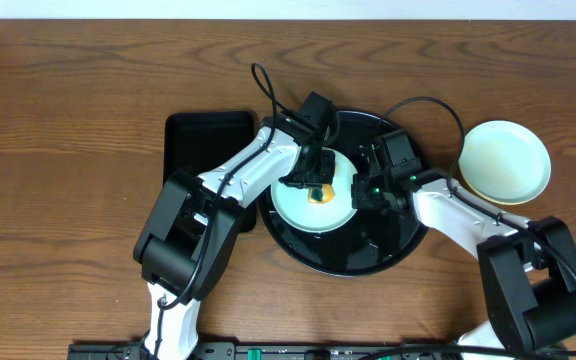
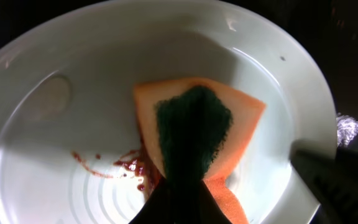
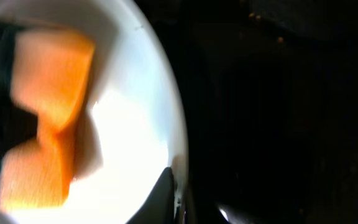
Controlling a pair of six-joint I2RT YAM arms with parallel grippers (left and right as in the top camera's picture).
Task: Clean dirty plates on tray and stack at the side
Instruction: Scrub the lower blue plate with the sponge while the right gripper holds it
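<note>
A pale mint plate lies on the round black tray. My left gripper is shut on an orange sponge with a green scouring face and presses it onto the plate's middle. In the left wrist view the sponge is bent in the plate, right beside a red-brown sauce smear. My right gripper is shut on the plate's right rim. The right wrist view shows one finger inside the rim of the plate. Another mint plate rests on a yellow one, right of the tray.
A smaller rectangular black tray stands left of the round tray, partly under my left arm. Both arms cross over the round tray. Cables loop above it. The wooden table surrounds everything.
</note>
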